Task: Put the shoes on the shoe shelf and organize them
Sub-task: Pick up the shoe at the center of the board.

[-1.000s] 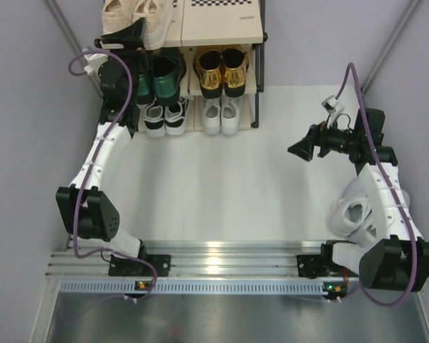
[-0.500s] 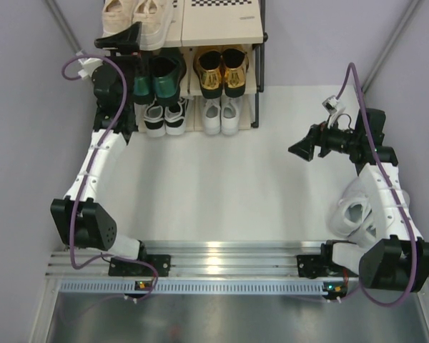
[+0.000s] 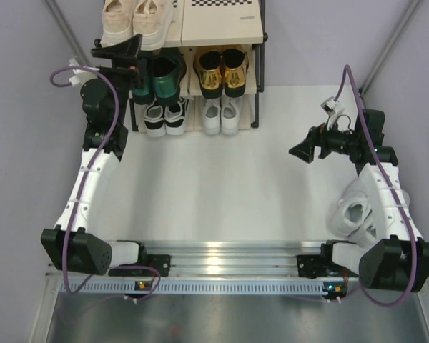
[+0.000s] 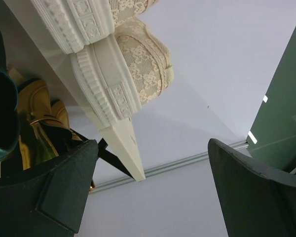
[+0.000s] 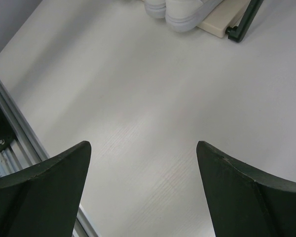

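Since the left tool point(image 3: 116, 50) has opened wide and drawn back beside the shelf point(image 3: 258, 86), we judge the beige sneakers point(image 3: 136, 18) placed on its top board point(image 3: 222, 30); the right tool point(image 3: 300, 151) hangs open, empty, and a white pair point(image 3: 352, 213) waits on the tabletop point(image 3: 222, 179).

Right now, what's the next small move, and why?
Probably swing the open, empty right gripper back toward the chunky white sneakers on the table beside its base: they look like the only pair off the black-framed three-tier shoe shelf, which has bare room at its top right.
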